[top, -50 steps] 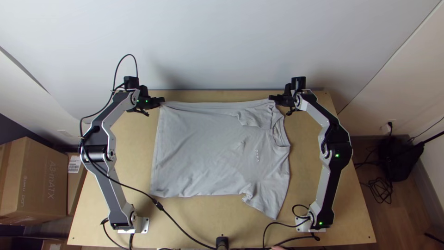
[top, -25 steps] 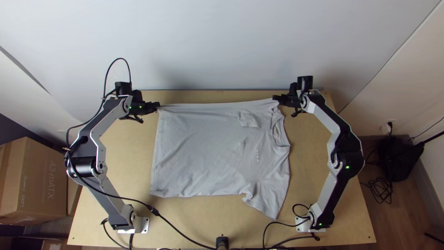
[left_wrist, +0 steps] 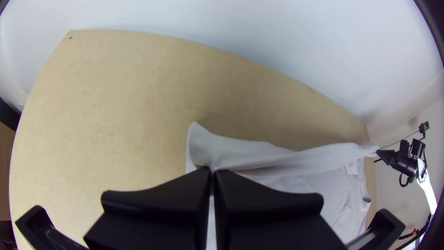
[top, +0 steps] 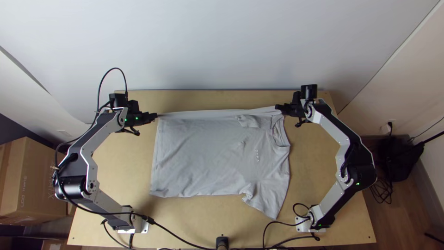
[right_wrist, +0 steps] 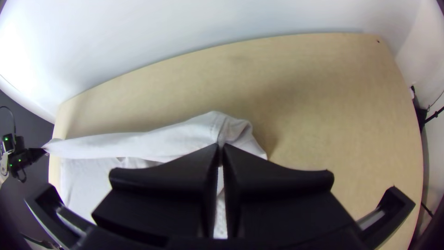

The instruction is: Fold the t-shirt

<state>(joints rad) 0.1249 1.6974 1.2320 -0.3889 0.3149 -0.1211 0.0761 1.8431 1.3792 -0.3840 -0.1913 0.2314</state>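
Beyond the table's left edge stands a cardboard box (top: 23,185). The left arm (top: 85,157) rises from the near left corner of the table (top: 122,171). Its gripper (top: 156,115), toward the far left corner, is closed on the far hem corner of the t-shirt (top: 203,157); the left wrist view shows the fingers together with cloth between them.

The t-shirt lies mostly spread over the table's middle, hem toward the left edge and collar (top: 280,134) toward the right. Its far side stretches as a taut band between the two grippers, parallel to the far edge, with a small flap (top: 249,121) just beside it. One sleeve (top: 268,201) points toward the near edge.

Toward the far right corner, the right gripper (top: 277,107) pinches the shirt's shoulder end. The right arm (top: 351,162) stands at the near right corner.
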